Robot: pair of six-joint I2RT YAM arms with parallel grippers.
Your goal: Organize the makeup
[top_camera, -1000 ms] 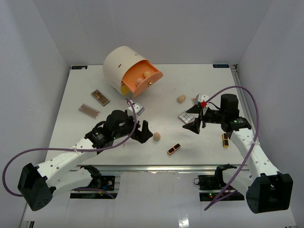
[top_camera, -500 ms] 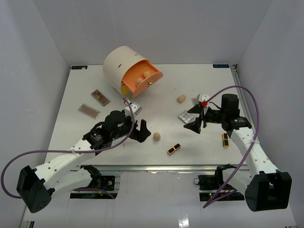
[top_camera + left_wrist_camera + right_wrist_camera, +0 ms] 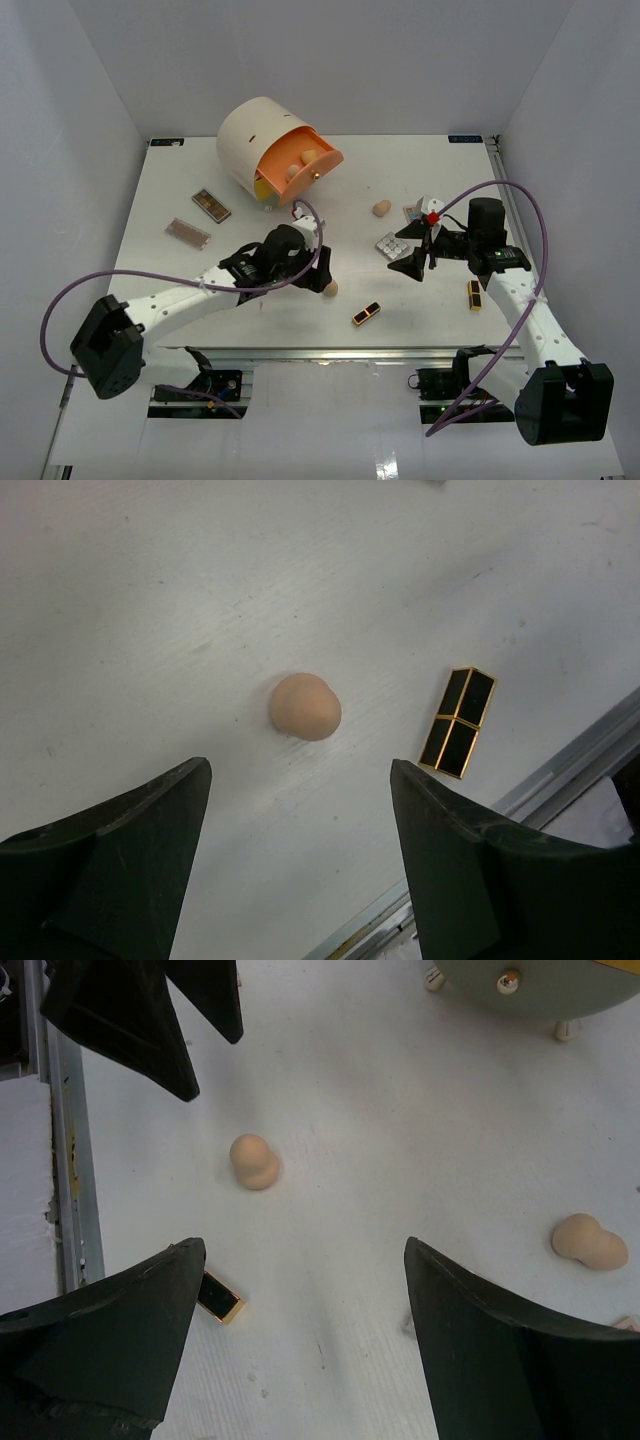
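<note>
Sponge (image 3: 254, 1161) lies on its side, narrow end leftward.

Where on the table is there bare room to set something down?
Free: the far right corner, behind the sponge and right of the drawer unit; also the far left corner, behind the flat palettes. Crowded: around the right gripper, among square palettes.

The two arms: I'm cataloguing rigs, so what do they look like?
The left arm and right arm have white links, black joints and bases, and looping purple cables. Left end effector and right end effector each have black wedge-shaped fingers.
</note>
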